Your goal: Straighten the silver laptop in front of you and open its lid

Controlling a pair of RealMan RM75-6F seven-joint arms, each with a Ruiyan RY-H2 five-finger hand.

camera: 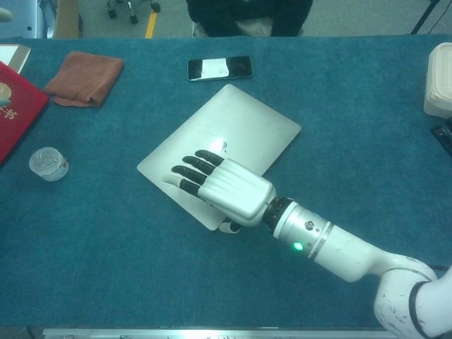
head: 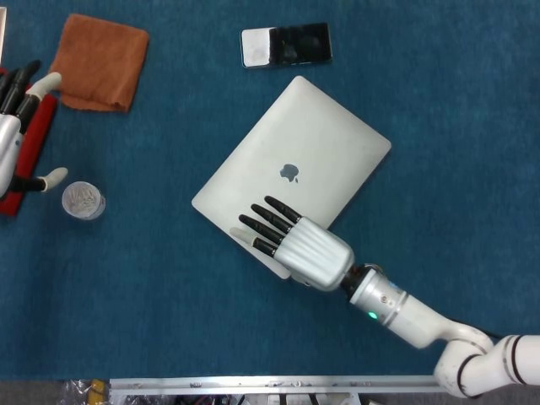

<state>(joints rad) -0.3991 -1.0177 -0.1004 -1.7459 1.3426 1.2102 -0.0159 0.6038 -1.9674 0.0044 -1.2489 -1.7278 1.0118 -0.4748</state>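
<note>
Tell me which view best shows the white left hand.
The head view: the white left hand shows at the left edge over a red booklet, fingers apart. The chest view shows almost nothing of it.
</note>
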